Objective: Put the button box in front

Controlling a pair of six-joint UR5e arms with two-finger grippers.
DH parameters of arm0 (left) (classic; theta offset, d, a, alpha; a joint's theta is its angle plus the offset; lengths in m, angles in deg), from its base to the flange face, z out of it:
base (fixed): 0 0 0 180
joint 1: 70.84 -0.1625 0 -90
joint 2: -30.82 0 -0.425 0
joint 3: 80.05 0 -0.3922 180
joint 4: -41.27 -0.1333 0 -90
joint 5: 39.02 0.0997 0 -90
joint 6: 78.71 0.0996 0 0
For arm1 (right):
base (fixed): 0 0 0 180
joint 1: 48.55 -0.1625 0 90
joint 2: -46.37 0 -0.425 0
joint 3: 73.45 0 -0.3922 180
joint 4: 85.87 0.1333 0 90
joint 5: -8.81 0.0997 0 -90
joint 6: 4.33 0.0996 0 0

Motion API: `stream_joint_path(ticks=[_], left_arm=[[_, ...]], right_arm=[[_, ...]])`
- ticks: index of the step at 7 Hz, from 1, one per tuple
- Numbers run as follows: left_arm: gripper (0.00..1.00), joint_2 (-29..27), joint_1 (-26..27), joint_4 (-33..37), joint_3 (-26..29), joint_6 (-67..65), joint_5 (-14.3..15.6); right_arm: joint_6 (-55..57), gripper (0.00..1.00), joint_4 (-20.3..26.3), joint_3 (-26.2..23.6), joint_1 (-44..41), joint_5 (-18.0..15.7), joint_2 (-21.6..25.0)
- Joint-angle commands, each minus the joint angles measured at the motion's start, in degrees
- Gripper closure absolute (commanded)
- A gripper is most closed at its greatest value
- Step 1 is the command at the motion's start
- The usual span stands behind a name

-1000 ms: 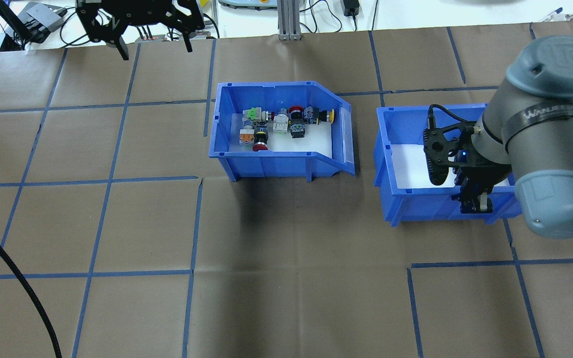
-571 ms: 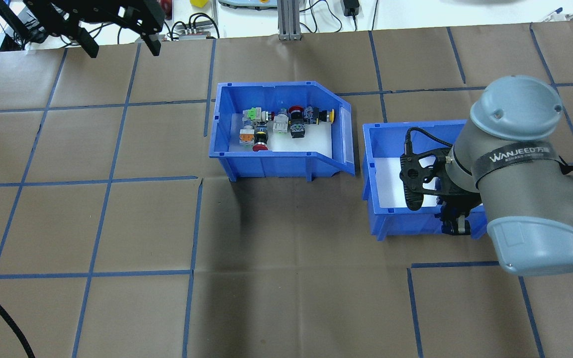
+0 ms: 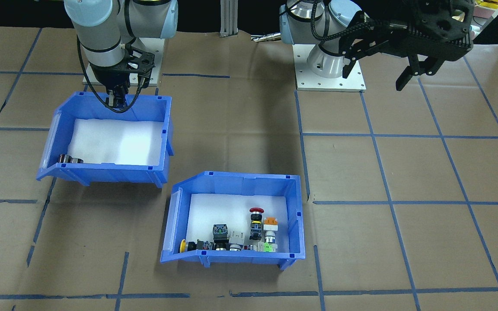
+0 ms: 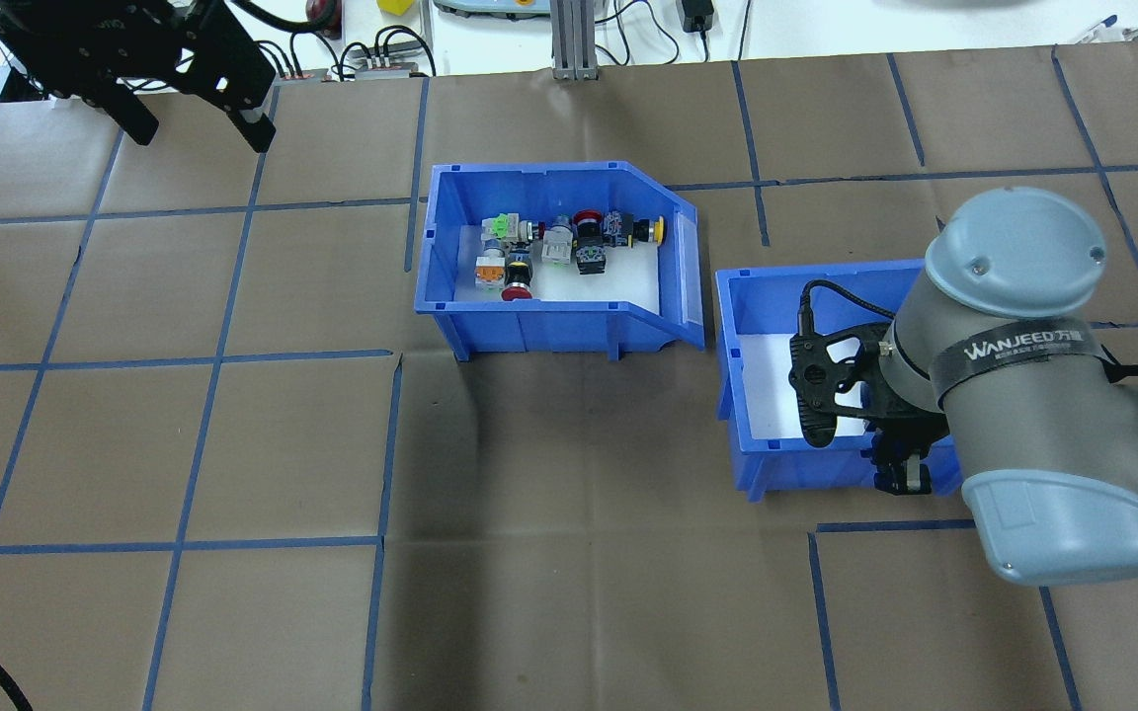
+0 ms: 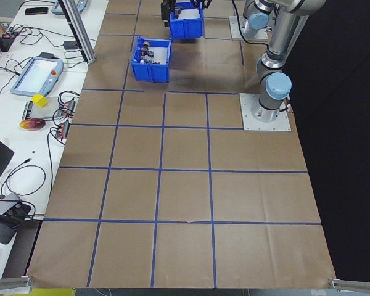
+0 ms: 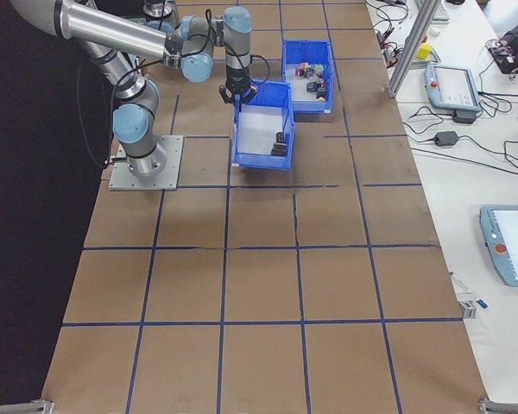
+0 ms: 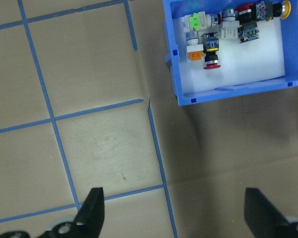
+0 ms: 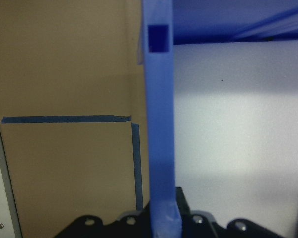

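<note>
Inside — button box (image 4: 554, 326): assorted switches (image 4: 569, 247)

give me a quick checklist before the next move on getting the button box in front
1. Right gripper clamped on the near wall of the other bin: ok, the wall sits between its fingers in the right wrist view.
2. Other bin lifted clear of the table: cannot tell.
3. Button box apart from the other bin: ok, a gap shows between them.
4. Button box has buttons inside: ok.
5. Left gripper clear of both bins: ok, open and empty at the far table edge.
6. Button box farther from the robot than the other bin: ok.
</note>
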Motion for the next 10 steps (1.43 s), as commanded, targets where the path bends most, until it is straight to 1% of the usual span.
stream_joint_path(ticks=[1, 3, 4, 5, 6, 8, 9, 10], left_arm=[[0.01, 3.71, -1.34, -0.39, -5.50, 0.24, 1.25], [0.01, 3.90, -2.05, -0.48, -5.78, 0.68, 2.75], [0.01, 3.90, -2.05, -0.57, -5.78, 0.59, 4.58], [0.01, 3.82, -2.05, -0.57, -5.35, 0.59, 4.60], [0.01, 3.55, -2.05, -0.57, -4.82, 0.59, 4.60], [0.01, 3.55, -2.05, -0.57, -4.73, 0.59, 4.60], [0.01, 3.55, -2.05, -0.57, -4.73, 0.59, 4.60], [0.01, 3.55, -2.05, -0.57, -4.73, 0.59, 4.69]], right_arm=[[3.62, 0.94, -0.05, -1.34, -4.27, 0.22, 0.19], [6.36, 0.94, 0.04, -1.43, -7.88, 0.22, 0.02], [8.46, 0.94, 0.04, -1.44, -9.90, 0.39, -0.07], [11.96, 0.94, -0.57, -1.44, -13.75, 0.39, -0.24], [16.26, 0.94, -0.92, -1.35, -17.53, 1.18, -0.51], [21.55, 0.94, -2.76, -1.35, -21.42, 4.95, -0.51], [24.10, 0.94, -4.08, -1.35, -23.96, 5.05, -1.03], [27.44, 0.94, -7.14, -1.35, -26.77, 5.57, -2.17]])
